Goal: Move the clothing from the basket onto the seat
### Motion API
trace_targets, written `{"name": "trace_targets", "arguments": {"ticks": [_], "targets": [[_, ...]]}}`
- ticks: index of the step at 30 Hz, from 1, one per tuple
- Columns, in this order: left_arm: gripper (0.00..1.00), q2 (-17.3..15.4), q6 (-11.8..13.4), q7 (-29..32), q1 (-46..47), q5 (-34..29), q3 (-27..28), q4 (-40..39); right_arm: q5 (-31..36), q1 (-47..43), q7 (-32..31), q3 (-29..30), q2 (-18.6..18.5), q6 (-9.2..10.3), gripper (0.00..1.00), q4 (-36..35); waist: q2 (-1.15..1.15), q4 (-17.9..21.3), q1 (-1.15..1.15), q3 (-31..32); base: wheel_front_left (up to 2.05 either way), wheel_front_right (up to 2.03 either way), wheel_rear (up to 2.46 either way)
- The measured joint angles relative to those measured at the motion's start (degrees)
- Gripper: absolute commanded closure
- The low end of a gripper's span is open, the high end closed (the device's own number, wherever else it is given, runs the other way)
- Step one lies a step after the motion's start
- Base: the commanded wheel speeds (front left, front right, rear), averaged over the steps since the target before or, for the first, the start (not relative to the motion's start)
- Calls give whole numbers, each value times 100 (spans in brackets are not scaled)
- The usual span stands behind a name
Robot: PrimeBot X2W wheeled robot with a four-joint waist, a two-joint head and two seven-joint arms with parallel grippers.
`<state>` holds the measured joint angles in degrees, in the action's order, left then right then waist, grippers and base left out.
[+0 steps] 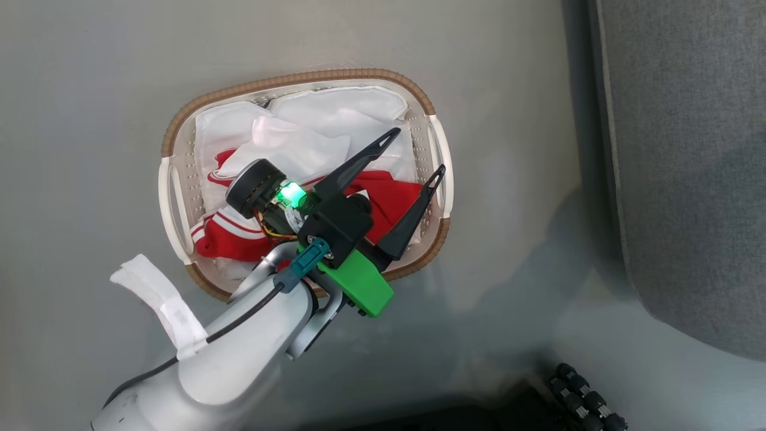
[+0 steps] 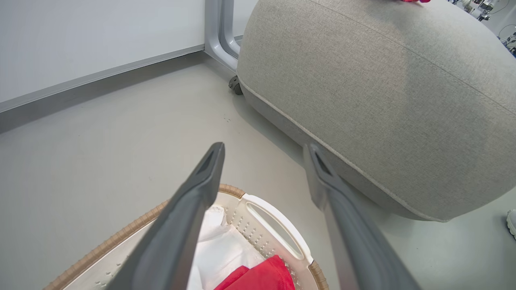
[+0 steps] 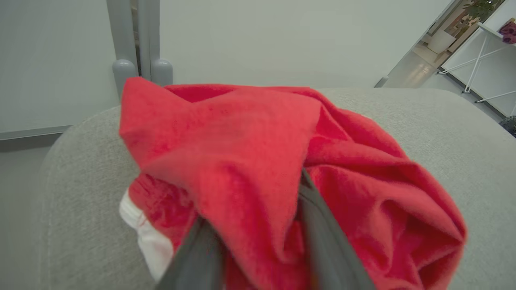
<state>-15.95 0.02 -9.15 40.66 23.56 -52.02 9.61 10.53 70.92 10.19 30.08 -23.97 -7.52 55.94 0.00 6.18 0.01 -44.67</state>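
Note:
The basket [image 1: 359, 75] stands on the floor, lined with white cloth [image 1: 335, 114], and red clothing [image 1: 395, 191] with white stripes lies in it. My left gripper [image 1: 420, 149] hovers open over the basket's right half with nothing between its fingers. In the left wrist view it [image 2: 264, 149] points past the basket rim [image 2: 133, 227] and a red fold [image 2: 262, 278] toward the seat [image 2: 383, 100]. In the right wrist view a red garment [image 3: 242, 141] lies heaped on the seat [image 3: 80, 181]. My right gripper [image 3: 254, 197] is buried in it, a fold between the fingers and the tips hidden.
The grey seat [image 1: 688, 149] stands right of the basket, with a strip of floor between them. A wall and a metal post with a caster [image 2: 235, 84] lie behind the seat. My dark wheeled base [image 1: 586, 401] shows at the bottom. A white folding table [image 3: 483, 52] stands far off.

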Motion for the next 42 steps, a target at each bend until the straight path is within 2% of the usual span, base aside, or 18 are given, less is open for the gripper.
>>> {"name": "trace_targets", "arguments": {"ticks": [6, 13, 23, 28, 33, 38, 42], "targets": [[0, -69, 7, -10, 0, 27, 12, 42, 166, 8, 299, -312, 213, 0, 0, 357, 0, 169, 0, 97, 0, 0, 0], [0, -79, 8, -163, -67, 216, 116, 255, 46, -363, 470, -917, 466, 0, 0, 397, 0, 331, 0, 483, 0, 0, 0], [0, 199, -48, -494, -421, 609, 321, 745, -261, -833, 480, -1683, 356, 0, 0, 305, 0, 383, -2, 1387, 0, 0, 0], [0, 323, 78, -566, -655, 780, 733, 910, -521, -1005, 481, -1947, 430, 0, 0, 263, 0, 304, -2, 1922, 0, 0, 0], [0, 379, 231, -591, -954, 746, 1373, 892, -868, -1307, 481, -2247, 697, 0, 0, 54, 0, 154, -2, 2454, 0, 0, 0], [0, 390, 248, -598, -1461, 611, 1916, 931, -1238, -1850, 481, -2558, 972, 0, 0, -410, 0, -40, -2, 2904, 0, 0, 0], [0, 428, 199, -598, -1929, 546, 2335, 942, -1495, -2568, 481, -2703, 1200, 0, 0, -1073, 0, -216, -2, 3241, 0, 0, 0]]}}
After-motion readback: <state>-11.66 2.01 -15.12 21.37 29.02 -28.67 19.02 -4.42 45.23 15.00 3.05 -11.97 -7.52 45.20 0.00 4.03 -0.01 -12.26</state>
